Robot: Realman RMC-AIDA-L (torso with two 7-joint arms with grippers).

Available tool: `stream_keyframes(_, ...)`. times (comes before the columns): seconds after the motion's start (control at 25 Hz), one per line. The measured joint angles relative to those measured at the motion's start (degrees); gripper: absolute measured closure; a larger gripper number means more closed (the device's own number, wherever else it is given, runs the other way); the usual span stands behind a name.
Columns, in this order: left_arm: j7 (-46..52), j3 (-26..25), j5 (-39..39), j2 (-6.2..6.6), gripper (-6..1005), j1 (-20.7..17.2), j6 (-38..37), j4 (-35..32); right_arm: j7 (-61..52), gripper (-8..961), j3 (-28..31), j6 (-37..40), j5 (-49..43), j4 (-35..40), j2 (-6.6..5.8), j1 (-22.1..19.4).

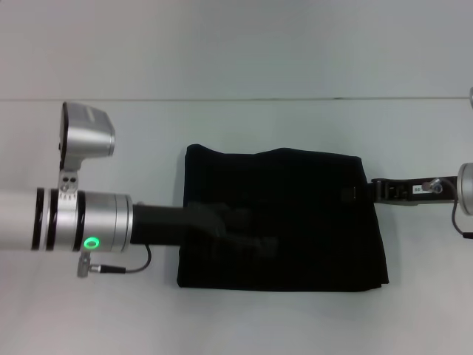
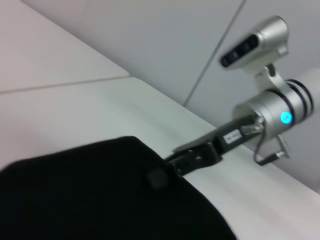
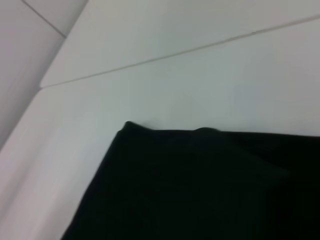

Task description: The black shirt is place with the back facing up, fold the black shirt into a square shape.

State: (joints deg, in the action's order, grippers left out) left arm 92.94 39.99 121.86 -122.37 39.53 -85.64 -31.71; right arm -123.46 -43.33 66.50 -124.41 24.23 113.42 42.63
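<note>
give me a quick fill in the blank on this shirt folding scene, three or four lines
1. The black shirt lies folded on a ____ table.
2. The left claw reaches over the shirt from the robot's ____ side.
3. The right claw meets the shirt at its ____ edge.
4. The light ring on the left arm's wrist glows ____.

Missing words: white; left; right; green

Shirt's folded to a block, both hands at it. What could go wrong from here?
1. The left hand hovers over the black shirt; dipping while pulling out could drag the top layer and skew the fold.
2. The right hand sits at the shirt's right edge; if it catches fabric while retracting, that edge may lift or unfold.
</note>
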Motion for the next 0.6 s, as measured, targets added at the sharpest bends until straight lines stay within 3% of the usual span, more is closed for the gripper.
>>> stream_keyframes(0.16, 3.7, 0.0, -0.6, 0.01, 44, 1.4, 6.3, -0.3, -1.1, 765, 0.2, 0.1, 0.0, 0.4, -1.07, -0.3)
stream_keyframes(0.36, 11.5, -0.2, -0.8, 0.05, 45, 3.5, 16.5, -0.3, -2.9, 558, 0.6, 3.8, 0.0, 0.9, -3.09, -1.1)
stream_keyframes(0.6, 20.5, 0.2, -1.9, 0.05, 45, 4.8, 27.2, -0.2, -4.9, 294, 2.4, 5.9, 0.4, 2.0, -4.5, -1.8)
